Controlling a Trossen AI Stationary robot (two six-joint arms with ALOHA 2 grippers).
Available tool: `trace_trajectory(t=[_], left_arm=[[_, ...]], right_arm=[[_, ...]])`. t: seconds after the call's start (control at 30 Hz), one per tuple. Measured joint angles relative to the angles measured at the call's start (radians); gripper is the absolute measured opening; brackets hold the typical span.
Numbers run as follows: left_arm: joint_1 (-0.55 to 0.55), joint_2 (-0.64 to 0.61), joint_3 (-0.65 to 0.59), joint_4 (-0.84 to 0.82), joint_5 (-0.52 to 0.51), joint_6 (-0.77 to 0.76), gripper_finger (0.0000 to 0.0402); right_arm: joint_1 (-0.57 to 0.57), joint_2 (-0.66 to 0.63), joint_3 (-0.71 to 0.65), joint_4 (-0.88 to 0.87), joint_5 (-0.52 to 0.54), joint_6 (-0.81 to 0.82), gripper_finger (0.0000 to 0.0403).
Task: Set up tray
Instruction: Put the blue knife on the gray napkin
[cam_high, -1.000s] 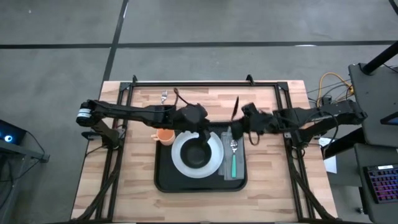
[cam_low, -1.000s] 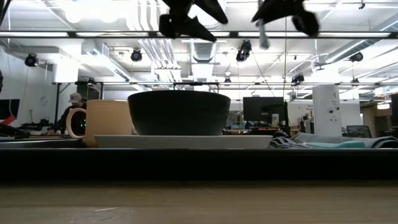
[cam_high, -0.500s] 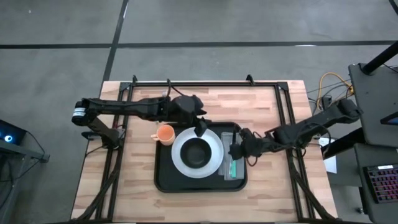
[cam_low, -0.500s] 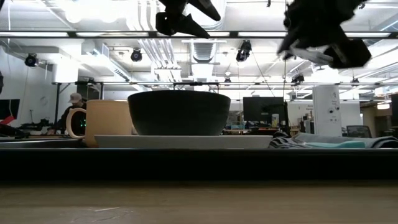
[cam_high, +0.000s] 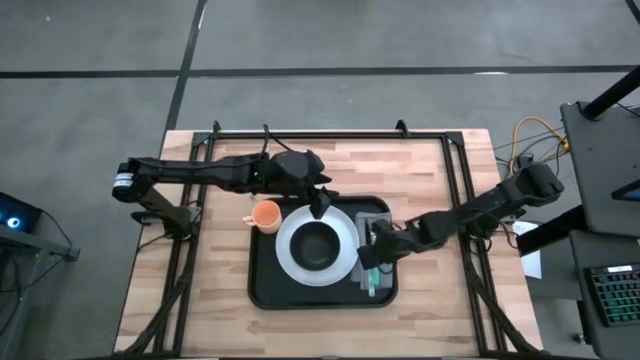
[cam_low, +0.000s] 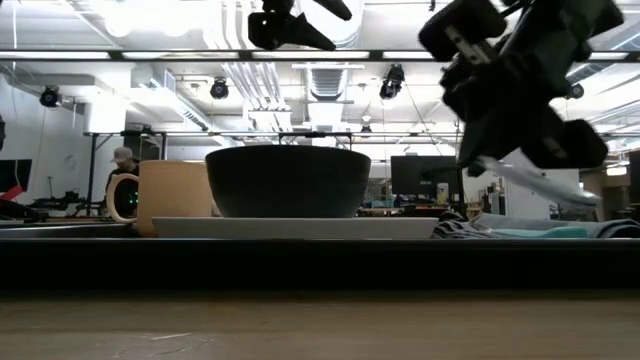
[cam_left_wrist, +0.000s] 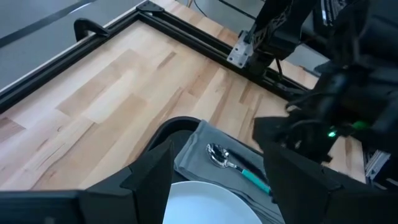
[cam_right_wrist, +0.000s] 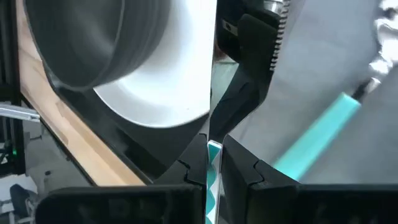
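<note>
The black tray (cam_high: 262, 295) lies mid-table. It holds a white plate (cam_high: 288, 252) with a dark bowl (cam_high: 316, 244), an orange mug (cam_high: 265, 215) at its far left corner, and a grey napkin (cam_high: 379, 217) along its right side. A teal-handled spoon (cam_left_wrist: 219, 155) lies on the napkin. My right gripper (cam_high: 372, 262) hangs low over the napkin, shut on another teal-handled utensil (cam_low: 545, 182). My left gripper (cam_high: 320, 200) is open, with nothing between its fingers, above the plate's far rim. My right gripper pinches the utensil's teal handle (cam_right_wrist: 213, 157) between its two fingers. The fingers slant down from the table's right side. The utensil's silver end (cam_low: 560, 188) sticks out below the gripper, tilted downward, just above the napkin and clear of it.
Black frame rails (cam_high: 330, 133) run along the table's far edge and down both sides. Bare wood (cam_high: 430, 170) lies between the tray and the rails. Beyond the table the low view shows a room with a person (cam_low: 122, 160) far off.
My right gripper has come down from high over the tray's far right corner toward the near edge, to just above the napkin. It has tipped downward and rolled, carrying the utensil with it. My left gripper has drawn back a little toward the far edge.
</note>
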Motion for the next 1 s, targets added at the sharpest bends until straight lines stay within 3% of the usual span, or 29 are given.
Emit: trace_trajectory(t=[0.23,0.57,1.0], left_arm=[[-0.001,-0.017,0.0,-0.003,0.009,0.0,0.0227],[-0.001,-0.038,0.0,-0.008,0.009,0.0,0.0227],[-0.001,-0.04,0.0,-0.008,0.017,0.008,0.0227]], right_arm=[[-0.058,0.017,-0.01,-0.01,-0.029,-0.041,0.0013],[-0.081,0.015,-0.055,-0.025,-0.04,0.036,0.0013],[-0.111,0.017,-0.083,0.074,-0.049,0.014,0.0013]])
